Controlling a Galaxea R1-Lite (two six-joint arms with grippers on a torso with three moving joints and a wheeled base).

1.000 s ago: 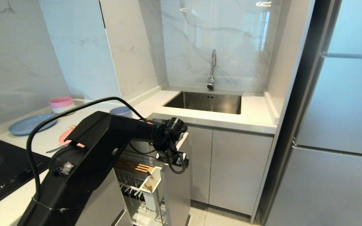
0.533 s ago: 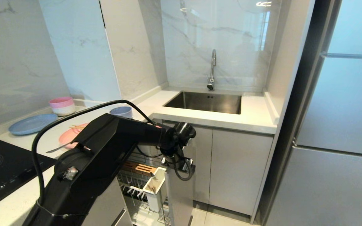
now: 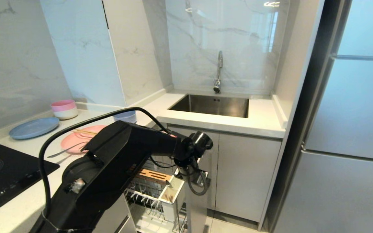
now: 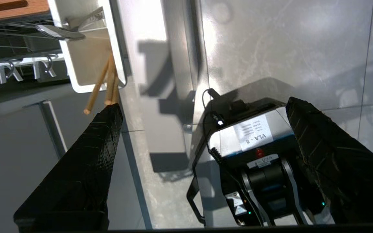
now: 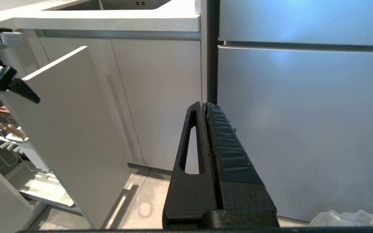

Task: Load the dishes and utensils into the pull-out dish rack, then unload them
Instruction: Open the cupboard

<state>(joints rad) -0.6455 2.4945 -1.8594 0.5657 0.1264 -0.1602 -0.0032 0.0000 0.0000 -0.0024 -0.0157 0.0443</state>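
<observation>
Pulled out beside the sink cabinet: pull-out dish rack (image 3: 155,197), chopsticks (image 4: 104,84) in its white cup (image 3: 173,198). Left end effector (image 3: 197,177) released above the front panel; right end effector (image 5: 206,106) clenched. Pink plate (image 3: 78,139) and blue-grey bowl (image 3: 125,116) left on the bench (image 3: 15,207).

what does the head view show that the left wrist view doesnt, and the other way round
Only the head view shows the counter with the pink plate, the blue-grey bowl, the sink and the fridge. Only the left wrist view shows the left pincer open and empty, with the robot's base on the floor below. Both show the pull-out dish rack with wooden sticks in its white utensil cup.
</observation>
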